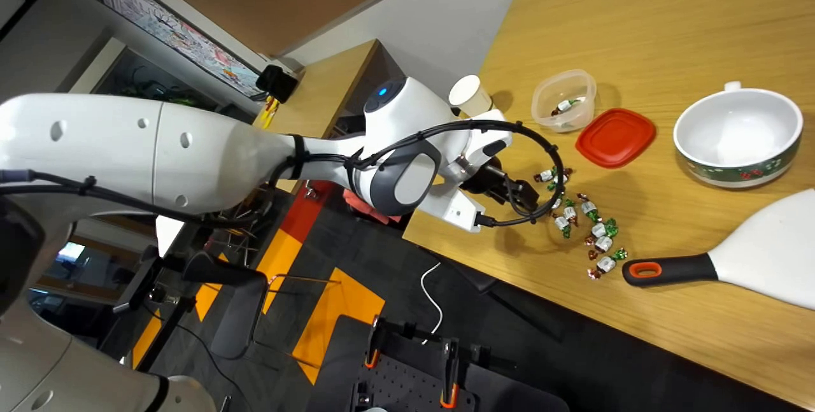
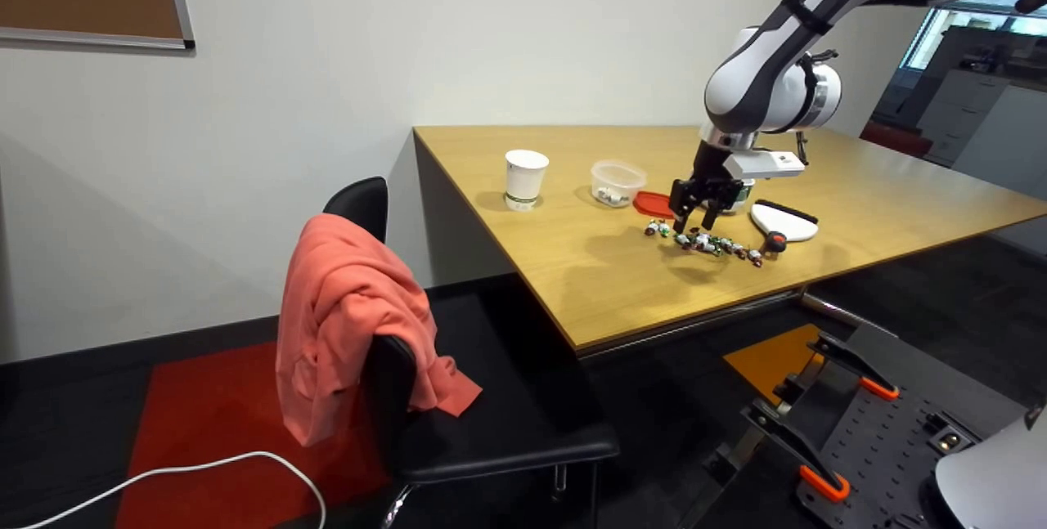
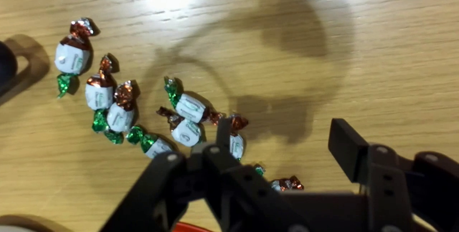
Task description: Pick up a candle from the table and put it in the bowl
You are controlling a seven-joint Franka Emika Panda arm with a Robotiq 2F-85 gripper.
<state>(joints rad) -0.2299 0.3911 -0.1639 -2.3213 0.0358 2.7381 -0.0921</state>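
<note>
While the bench (image 1: 637, 36) spans the right of an exterior view, the large white bowl (image 1: 732, 125) stands at far right and the small see-through bowl (image 1: 559, 88) right of upper centre, wrapped candy (image 1: 565, 106) inside. At the bottom of the wrist view the jaws stand spread; other candies (image 3: 186, 132) lie on the bench, left to lower centre.

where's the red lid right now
In an exterior view, the red lid lies on the table, in the picture's right half, between the clear tub and the white bowl.
</note>
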